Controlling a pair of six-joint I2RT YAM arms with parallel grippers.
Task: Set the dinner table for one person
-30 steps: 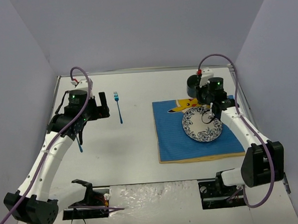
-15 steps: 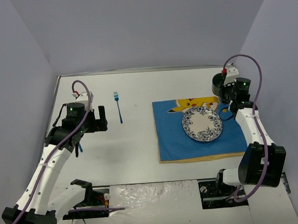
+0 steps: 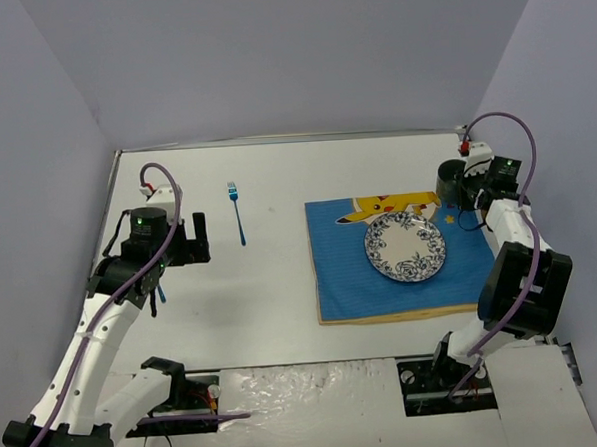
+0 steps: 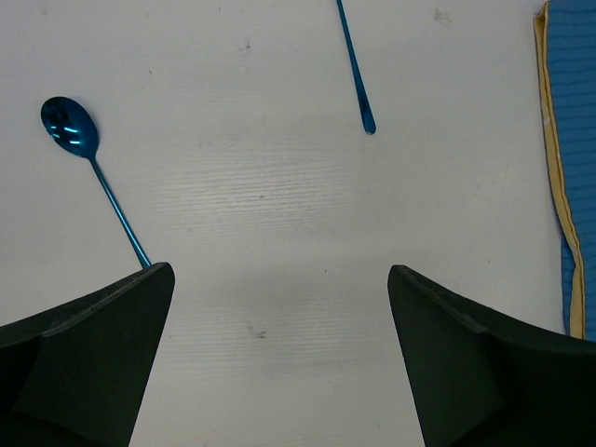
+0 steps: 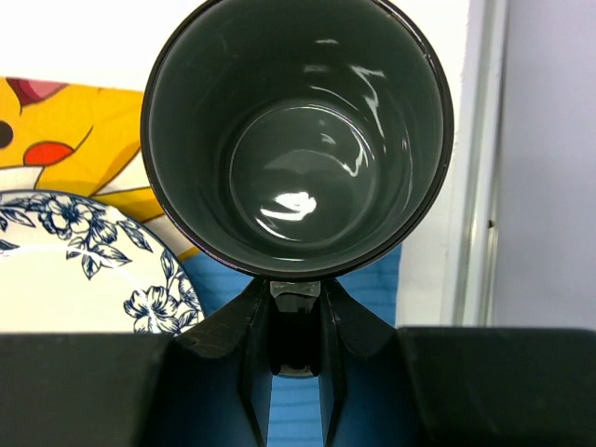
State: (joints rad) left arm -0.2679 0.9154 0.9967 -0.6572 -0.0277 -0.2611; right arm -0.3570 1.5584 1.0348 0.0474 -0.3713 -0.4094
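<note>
Spoon lies off-centre from your left gripper (jaws wide), handle slanting under one finger; right gripper clamps the mug.

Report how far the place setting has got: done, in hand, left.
Done: the plate sits on the blue mat. In hand: the right gripper is shut on the handle of the dark cup at the mat's far right corner; whether it rests or hangs is unclear. Left: the fork and spoon lie on the bare dinner table, apart from the mat, with the left gripper open above the space between them.
</note>
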